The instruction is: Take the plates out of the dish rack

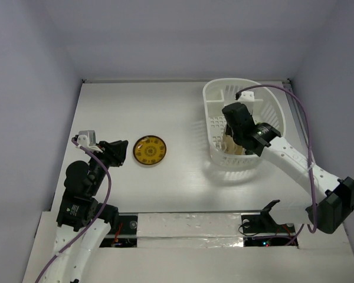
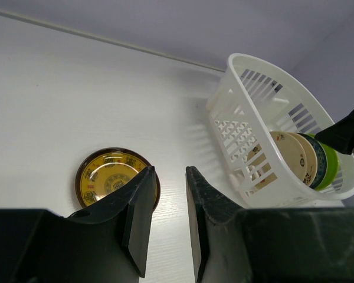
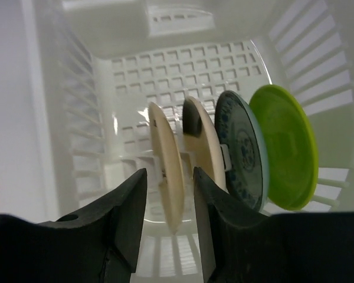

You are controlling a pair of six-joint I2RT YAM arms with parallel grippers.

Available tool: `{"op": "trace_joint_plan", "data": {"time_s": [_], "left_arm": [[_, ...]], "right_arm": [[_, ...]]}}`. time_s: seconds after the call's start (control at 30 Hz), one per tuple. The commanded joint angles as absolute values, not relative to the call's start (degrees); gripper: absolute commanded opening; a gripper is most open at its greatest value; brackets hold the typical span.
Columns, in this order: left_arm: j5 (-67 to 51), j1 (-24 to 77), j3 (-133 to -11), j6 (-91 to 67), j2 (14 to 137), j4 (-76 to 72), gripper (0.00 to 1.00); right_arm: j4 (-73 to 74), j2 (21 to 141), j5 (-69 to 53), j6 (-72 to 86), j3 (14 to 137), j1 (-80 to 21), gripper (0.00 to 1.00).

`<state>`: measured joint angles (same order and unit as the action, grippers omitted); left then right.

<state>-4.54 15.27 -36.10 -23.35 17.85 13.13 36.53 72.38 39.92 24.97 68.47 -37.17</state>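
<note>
The yellow-orange patterned plate [image 1: 150, 151] lies flat on the table, also in the left wrist view [image 2: 109, 177]. My left gripper [image 1: 123, 152] [image 2: 170, 171] is open and empty just beside it. The white dish rack [image 1: 215, 97] [image 2: 248, 59] [image 3: 183, 71] holds several plates on edge: cream [image 3: 165, 147] [image 2: 283, 156], beige [image 3: 203, 147], grey-blue [image 3: 242, 153] and lime green [image 3: 286, 153] [image 2: 331, 162]. My right gripper [image 1: 231, 137] [image 3: 169, 174] reaches down into the rack, open, with one jaw on each side of the cream plate's rim and gaps on both sides.
The rack stands at the back right of the white table [image 1: 135, 106]. Grey walls enclose the table on three sides. A purple cable [image 1: 304, 118] loops from the right arm over the rack's right side.
</note>
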Motion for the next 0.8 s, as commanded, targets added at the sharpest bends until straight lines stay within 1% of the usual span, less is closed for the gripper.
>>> {"op": "trace_joint_plan", "data": {"time_s": [0.0, 0.1, 0.23, 0.3, 0.33, 0.4, 0.43, 0.5, 0.63, 0.77], "left_arm": [[-5.5, 14.8, -37.8, -23.4, 17.7, 10.6, 0.25], [-5.4, 14.8, -37.8, -23.4, 17.8, 10.5, 0.25], [-5.4, 14.8, -37.8, -23.4, 17.5, 10.6, 0.25], [-5.5, 14.8, -37.8, -23.3, 17.4, 10.5, 0.25], [-5.5, 14.8, -37.8, -23.3, 17.3, 10.5, 0.25], [-5.5, 14.8, -37.8, -23.3, 17.1, 10.5, 0.26], [-5.5, 14.8, -37.9, -23.3, 17.1, 10.6, 0.26], [-5.5, 14.8, -37.9, -23.2, 17.0, 10.5, 0.26], [-5.7, 14.8, -37.9, -23.2, 16.8, 10.5, 0.26], [-5.8, 14.8, -37.9, -23.1, 16.7, 10.5, 0.26]], "right_arm": [[40.8, 75.1, 38.0, 20.9, 68.1, -36.1, 0.43], [40.4, 78.4, 36.4, 19.4, 68.4, -36.1, 0.43], [42.6, 83.0, 40.5, 19.0, 70.4, -35.6, 0.41], [42.9, 84.5, 40.4, 18.5, 71.0, -35.6, 0.39], [42.9, 85.6, 40.4, 18.3, 71.3, -35.6, 0.36], [43.9, 86.8, 42.0, 18.0, 72.0, -35.6, 0.34], [44.5, 87.4, 42.9, 18.1, 72.5, -35.6, 0.3], [45.8, 88.4, 44.4, 18.2, 73.9, -35.6, 0.28], [47.5, 89.0, 45.9, 17.4, 76.3, -35.6, 0.17], [48.9, 89.5, 46.4, 16.2, 78.0, -35.6, 0.14]]}}
